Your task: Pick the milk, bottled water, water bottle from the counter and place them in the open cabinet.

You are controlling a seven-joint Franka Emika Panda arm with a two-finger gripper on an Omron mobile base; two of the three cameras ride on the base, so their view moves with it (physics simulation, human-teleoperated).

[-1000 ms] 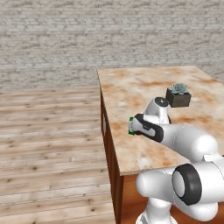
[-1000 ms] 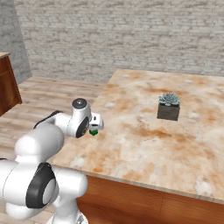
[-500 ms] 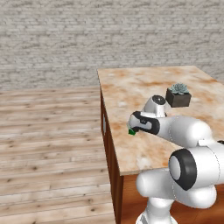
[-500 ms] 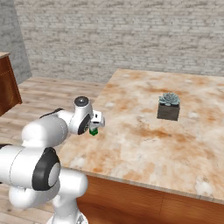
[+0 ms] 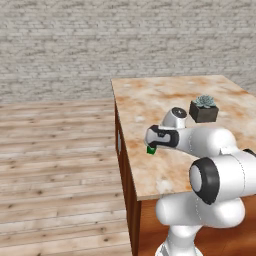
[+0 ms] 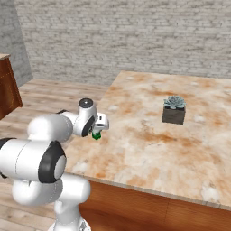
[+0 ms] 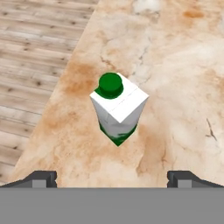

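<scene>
Hovering above the milk (image 7: 118,108), the tool (image 7: 111,177) has its jaws wide apart and holds nothing; the two fingertips (image 7: 40,178) are still above the carton, which is upright below them and not touched. The milk (image 5: 150,149) stands on the table (image 5: 160,100) near its left edge, partly hidden under the tool (image 5: 156,142). A small plant (image 6: 173,109) in a dark pot sits further in on the table (image 6: 189,149), well apart from the milk (image 6: 96,135).
</scene>
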